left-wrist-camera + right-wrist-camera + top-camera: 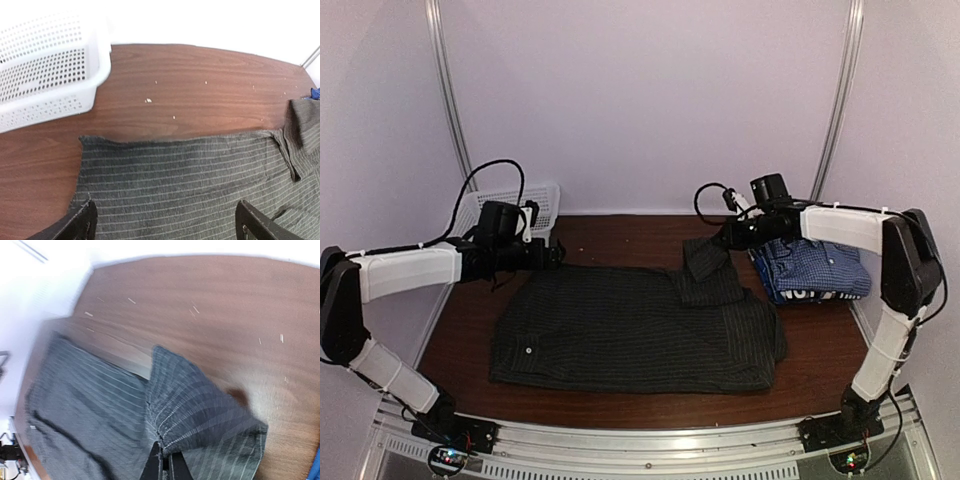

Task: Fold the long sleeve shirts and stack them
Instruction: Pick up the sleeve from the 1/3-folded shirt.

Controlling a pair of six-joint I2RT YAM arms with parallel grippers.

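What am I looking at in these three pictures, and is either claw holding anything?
Two robot arms are bolted side by side at the near edge of a brown table. The wide picture comes from a fixed camera above and behind them; the other two come from a camera on each wrist. On the table lies a black pinstriped shirt, spread out. To its right sits a stack of folded blue checked shirts; a white mesh basket stands at the far left. The right gripper is shut on a fold of the black shirt. The left gripper hangs open over the shirt's edge, holding nothing.
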